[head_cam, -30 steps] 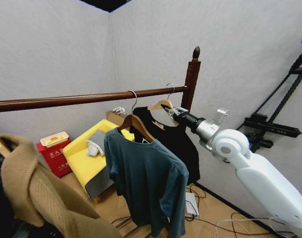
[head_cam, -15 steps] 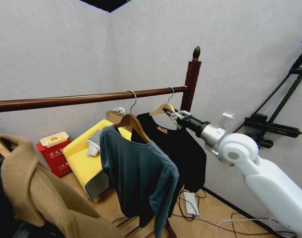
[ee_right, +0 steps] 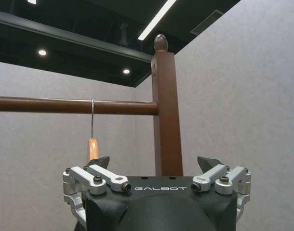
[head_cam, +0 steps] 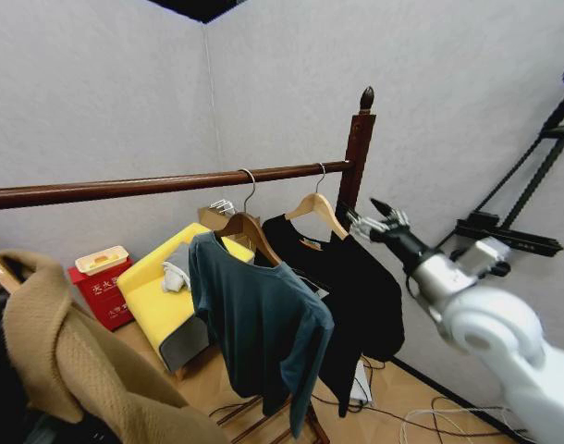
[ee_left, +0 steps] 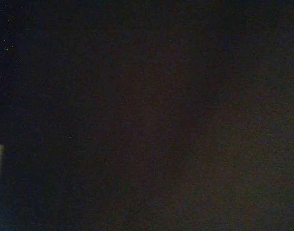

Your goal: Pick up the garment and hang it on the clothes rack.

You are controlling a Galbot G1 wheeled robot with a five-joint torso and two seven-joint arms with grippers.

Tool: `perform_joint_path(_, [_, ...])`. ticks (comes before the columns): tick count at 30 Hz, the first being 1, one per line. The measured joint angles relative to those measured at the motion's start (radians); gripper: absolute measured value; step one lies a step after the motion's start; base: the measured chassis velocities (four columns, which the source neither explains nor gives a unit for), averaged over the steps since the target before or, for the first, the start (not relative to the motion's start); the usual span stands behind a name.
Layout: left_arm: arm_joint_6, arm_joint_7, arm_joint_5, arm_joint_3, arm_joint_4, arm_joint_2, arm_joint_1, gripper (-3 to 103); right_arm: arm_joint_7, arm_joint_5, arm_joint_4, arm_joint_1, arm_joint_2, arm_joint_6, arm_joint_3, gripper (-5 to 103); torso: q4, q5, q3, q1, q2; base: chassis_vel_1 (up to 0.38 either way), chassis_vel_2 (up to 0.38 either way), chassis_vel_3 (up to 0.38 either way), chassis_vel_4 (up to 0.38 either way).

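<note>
Right tool [head_cam: 378,222], fingers spread and empty, hovers just beside the black shirt [head_cam: 351,296], which hangs by its hanger hook on the rack bar [head_cam: 171,183] near the end post. Best practice now: draw straight back, clear of the hanger. Four garments hang: dark garment, tan coat [head_cam: 69,361], teal sweater [head_cam: 254,324], shirt.

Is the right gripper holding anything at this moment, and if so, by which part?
Nothing. The right gripper is open in the air beside the rack post, apart from the black shirt, whose hanger hook sits over the clothes rack bar.
</note>
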Motion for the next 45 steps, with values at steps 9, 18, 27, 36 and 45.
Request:
perform_joint_path(9, [0.000,0.000,0.000,0.000,0.000,0.000,0.000,46,0.006,-0.174,0.110,-0.360,0.191,0.028,0.128,100,-0.0002,0.0001,0.000,0.000,0.000,0.000,0.000,0.000,0.000])
perform_joint_path(18, [0.000,0.000,0.000,0.000,0.000,0.000,0.000,46,-0.004,-0.189,0.109,-0.402,0.220,0.045,0.171,100,0.0001,0.0002,0.000,0.000,0.000,0.061,-0.059,-0.054,0.057])
perform_joint_path(27, [0.000,0.001,0.000,0.000,0.000,0.000,0.000,46,-0.002,-0.187,0.106,-0.397,0.216,0.048,0.167,100,-0.0003,0.0004,0.000,0.000,0.000,0.220,-0.224,-0.210,0.190])
perform_joint_path(36, [0.000,0.000,0.000,0.000,0.000,0.000,0.000,46,0.002,-0.186,0.105,-0.381,0.210,0.045,0.150,100,-0.0006,-0.0007,0.000,0.000,0.000,0.303,-0.306,-0.291,0.306])
perform_joint_path(45, [0.000,0.000,0.000,0.000,0.000,0.000,0.000,46,-0.007,-0.189,0.105,-0.365,0.216,0.092,0.129,100,0.0006,-0.0003,0.000,-0.001,0.001,0.328,-0.306,-0.343,0.324])
